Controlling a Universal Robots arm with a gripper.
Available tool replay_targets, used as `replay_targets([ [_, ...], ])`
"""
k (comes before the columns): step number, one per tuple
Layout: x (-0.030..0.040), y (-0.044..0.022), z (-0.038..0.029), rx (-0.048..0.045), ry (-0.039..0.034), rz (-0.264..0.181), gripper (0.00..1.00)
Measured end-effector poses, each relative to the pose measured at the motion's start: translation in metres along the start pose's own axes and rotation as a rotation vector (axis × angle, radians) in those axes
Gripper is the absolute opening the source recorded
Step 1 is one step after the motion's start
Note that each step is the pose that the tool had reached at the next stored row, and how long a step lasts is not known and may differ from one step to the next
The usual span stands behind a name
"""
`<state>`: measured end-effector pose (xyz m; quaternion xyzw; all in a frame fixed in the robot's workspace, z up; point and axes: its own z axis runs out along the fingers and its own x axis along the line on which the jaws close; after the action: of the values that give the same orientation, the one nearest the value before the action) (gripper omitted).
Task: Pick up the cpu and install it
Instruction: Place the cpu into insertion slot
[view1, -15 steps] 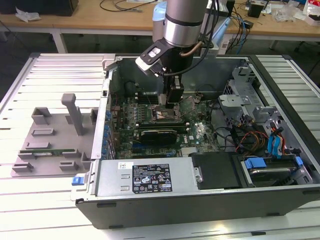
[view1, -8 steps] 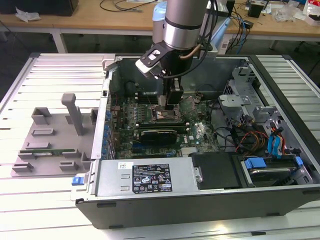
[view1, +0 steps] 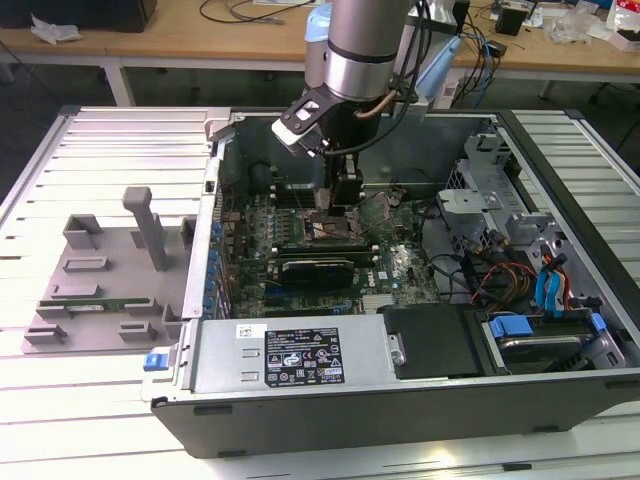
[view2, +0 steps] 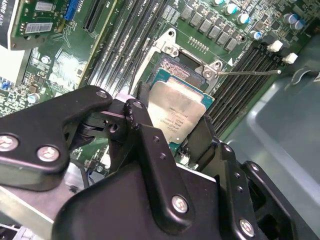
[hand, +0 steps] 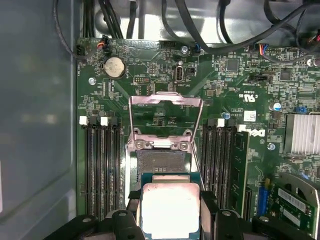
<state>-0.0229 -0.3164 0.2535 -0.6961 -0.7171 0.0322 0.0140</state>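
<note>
The cpu (hand: 170, 209) is a small square chip with a shiny silver top, and my gripper (hand: 170, 202) is shut on it, one black finger (hand: 133, 201) against each of two opposite edges. It hangs low over the open socket (hand: 162, 161) on the green motherboard, covering part of it, with the hinged metal load plate (hand: 166, 100) swung up beyond. In the second wrist view the cpu (view2: 179, 111) sits tilted between the fingers (view2: 140, 120) above the socket frame (view2: 172, 52). In the exterior view my gripper (view1: 345, 200) reaches down into the open computer case (view1: 560, 390).
Black memory slots (hand: 100, 170) flank the socket on both sides. A long black card (view1: 318, 268) lies across the board near the socket. A grey plastic tray (view1: 110, 270) stands at the exterior view's left. Drive bays and cables (view1: 530, 290) crowd the case's right side.
</note>
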Motion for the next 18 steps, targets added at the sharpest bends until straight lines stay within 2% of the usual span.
replay_targets([
  [4, 0.0002, 0.0004, 0.0064, 0.0, 0.0001, 0.0, 0.55],
  [7, 0.0002, 0.0006, 0.0094, 0.0, -0.0004, 0.0, 0.55],
  [9, 0.0004, 0.0007, 0.0113, 0.0001, -0.0045, -0.003, 0.55],
  [18, 0.0006, 0.0012, 0.0188, 0.0, -0.0048, -0.004, 0.55],
])
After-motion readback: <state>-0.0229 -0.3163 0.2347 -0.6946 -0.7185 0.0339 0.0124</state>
